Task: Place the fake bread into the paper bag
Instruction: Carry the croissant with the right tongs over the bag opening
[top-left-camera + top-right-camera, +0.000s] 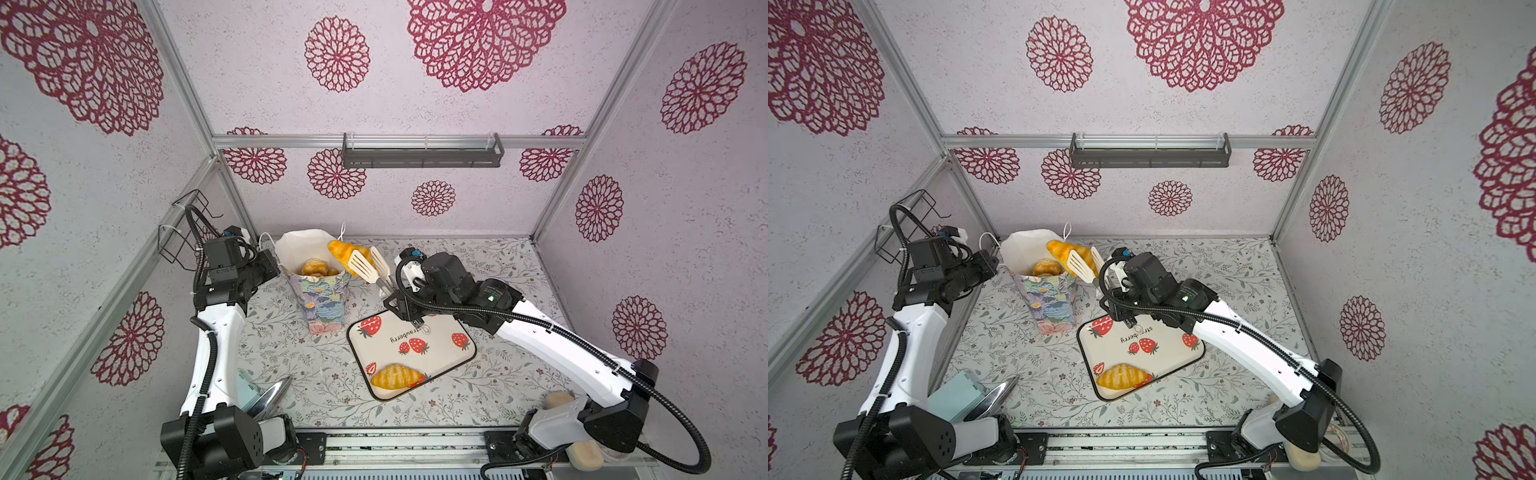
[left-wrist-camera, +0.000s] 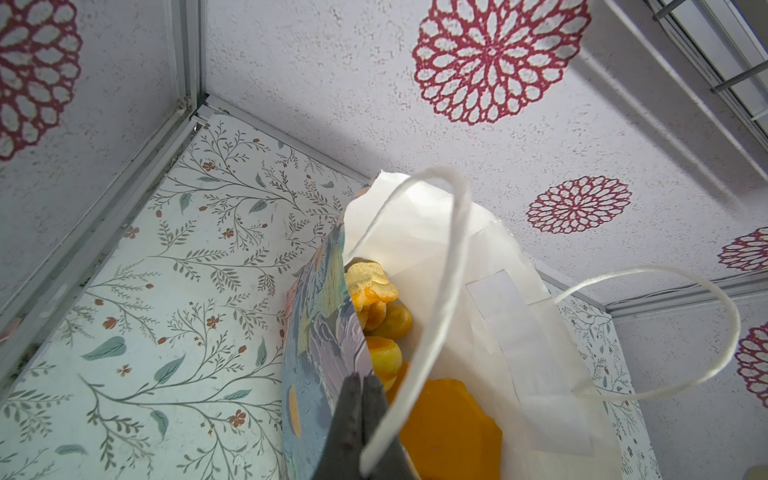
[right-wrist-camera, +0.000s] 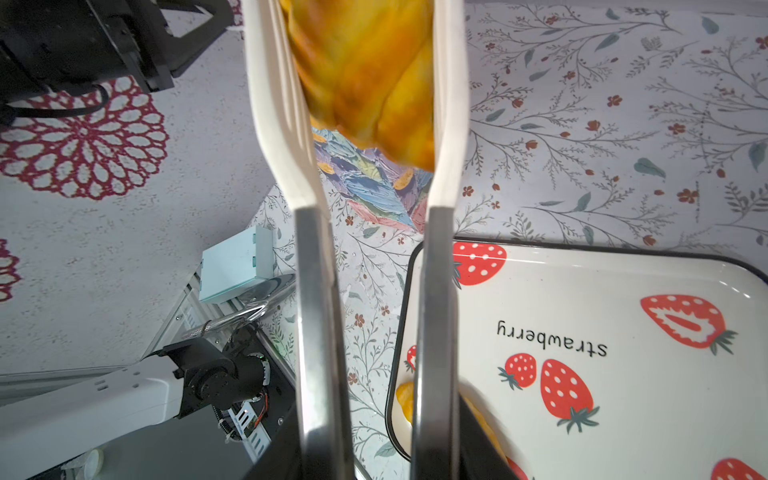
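our right gripper (image 1: pixel 390 297) is clamped round the steel handles of a pair of tongs with white slotted plastic blades (image 1: pixel 363 266). those blades squeeze one glossy golden-yellow ridged toy pastry (image 1: pixel 347 251) between them. we take the rear wall as 12 o'clock in both top views. the pastry hangs in the air over the 2 o'clock edge of the mouth of the tall paper bag (image 1: pixel 328 303), which has a pastel flower print outside and is plain white inside. our left gripper (image 2: pixel 363 399) is pressed together on the bag's rim at about 9 o'clock, pinching the paper, which holds the mouth open.

what worries us:
- the pastry sits over the rim rather than the middle, so letting go here could bounce it off the edge onto the floral-patterned tabletop (image 1: pixel 498 270).
- the blades are close to one of the thin white cord handles (image 2: pixel 455 274); a snag there could tug the bag over.
- the paper looks soft and we grip it at a single spot, so a push from the tongs might fold the mouth shut or pull the rim out of our pinch.
- the pastry looks slick and might slide out early.

counts:
- one bag, with two cord handles.
- one pair of tongs.
- one cream rectangular tray printed with red strawberries (image 1: pixel 436 365), at the bag's 4 o'clock.
- one pastry in the tongs.
- one golden croissant (image 1: pixel 397 376) lying at the tray's 7 o'clock corner.
- at least four bread pieces (image 2: pixel 384 353) showing inside the bag in the left wrist view; any beneath them are hidden.
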